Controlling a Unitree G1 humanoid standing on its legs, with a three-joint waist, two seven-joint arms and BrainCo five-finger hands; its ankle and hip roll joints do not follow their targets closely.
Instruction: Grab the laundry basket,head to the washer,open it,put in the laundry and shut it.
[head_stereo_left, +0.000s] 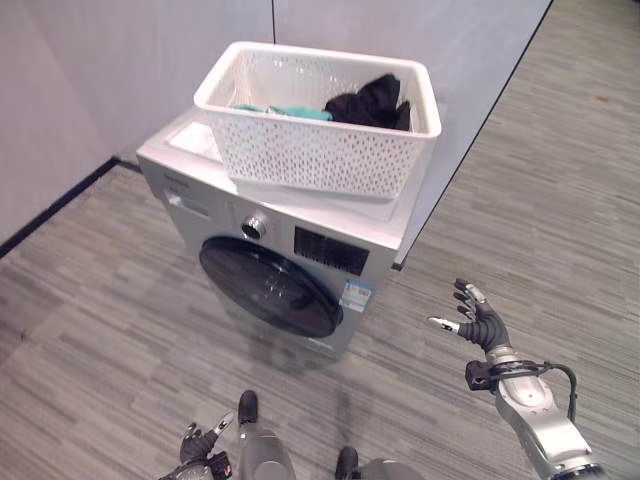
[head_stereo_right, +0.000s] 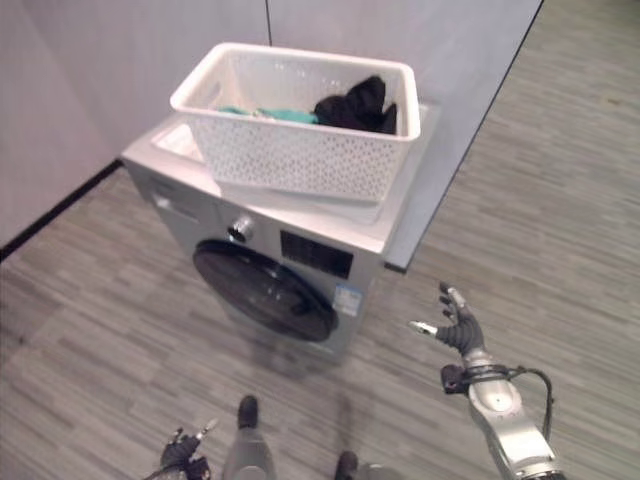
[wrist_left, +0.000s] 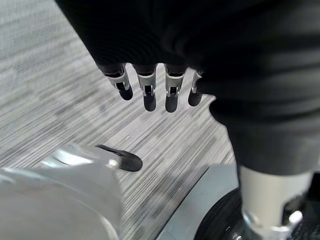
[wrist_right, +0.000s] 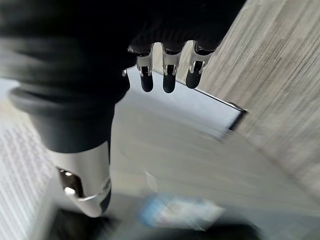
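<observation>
A white perforated laundry basket (head_stereo_left: 318, 125) stands on top of the silver washer (head_stereo_left: 230, 215), holding dark and teal laundry (head_stereo_left: 372, 103). The washer's round dark door (head_stereo_left: 268, 285) is closed. My right hand (head_stereo_left: 478, 318) hovers low to the right of the washer's front corner, fingers (wrist_right: 167, 75) straight and spread, holding nothing. My left hand (head_stereo_left: 203, 455) hangs near the floor at the bottom edge, well below the door; its fingers (wrist_left: 149, 92) are straight and empty in the left wrist view.
Grey plank floor (head_stereo_left: 120, 330) surrounds the washer. Pale partition walls (head_stereo_left: 120, 60) with a dark baseboard stand behind and to the left; a wall edge (head_stereo_left: 480, 140) runs down right behind the washer.
</observation>
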